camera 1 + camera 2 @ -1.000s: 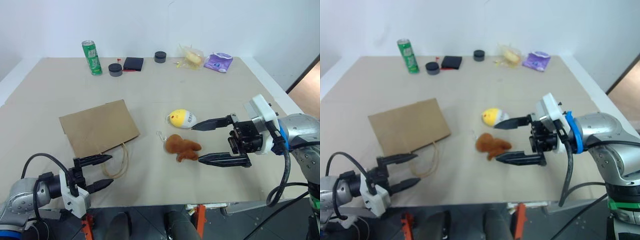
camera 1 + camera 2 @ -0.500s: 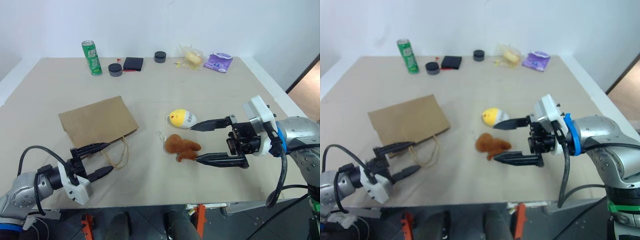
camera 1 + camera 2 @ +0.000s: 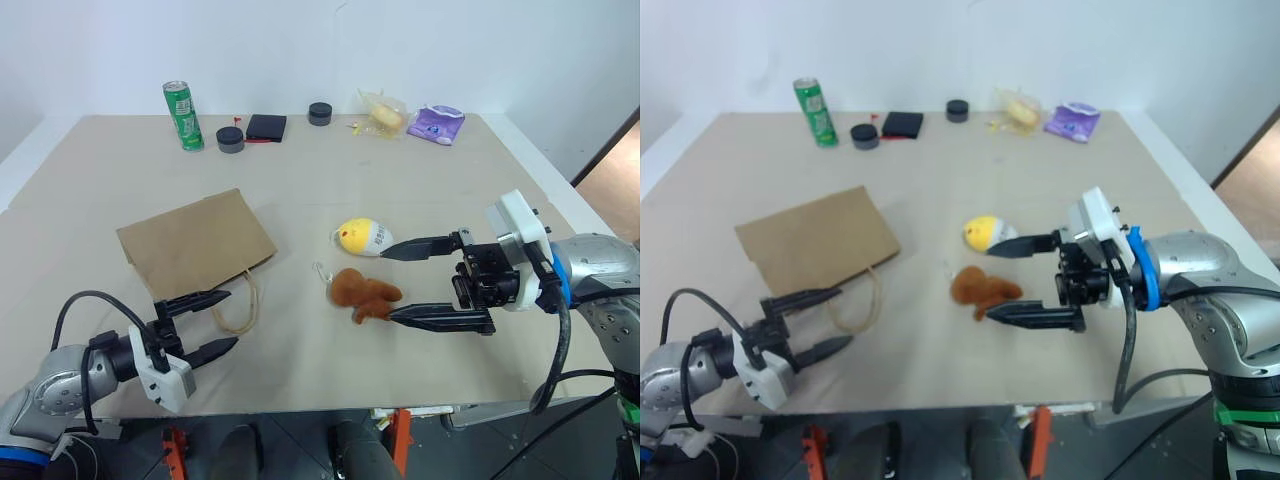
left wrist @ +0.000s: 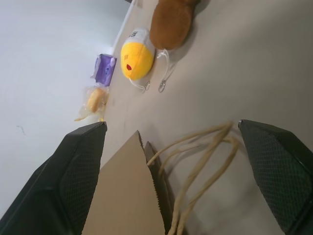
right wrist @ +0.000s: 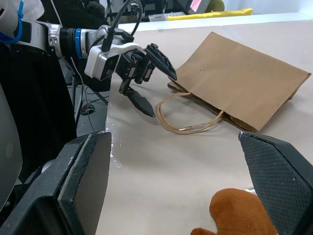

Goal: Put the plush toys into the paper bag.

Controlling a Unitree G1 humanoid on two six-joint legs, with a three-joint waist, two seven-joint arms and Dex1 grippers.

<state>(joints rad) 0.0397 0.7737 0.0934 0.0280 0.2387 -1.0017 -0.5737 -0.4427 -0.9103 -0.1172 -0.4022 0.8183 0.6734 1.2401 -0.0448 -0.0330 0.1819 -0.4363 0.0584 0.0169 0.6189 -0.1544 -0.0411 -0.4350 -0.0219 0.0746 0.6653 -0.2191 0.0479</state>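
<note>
Since a second ago, left gripper (image 3: 205, 325) has crept toward the twine handles (image 3: 236, 305) of the paper bag (image 3: 195, 243); jaws apart, empty. Flat, creased kraft, the bag lies left of the bench's (image 3: 330, 180) middle, mouth toward the front edge. Right gripper (image 3: 405, 283), jaws wide, hovers to the right of the lumpy brown plush (image 3: 365, 293); the smooth yellow-and-white egg plush (image 3: 362, 237) sits just behind.

The left claw (image 3: 204, 323) is edging forward toward the twine handles (image 3: 238, 304) at the paper bag (image 3: 195, 242) mouth.
</note>
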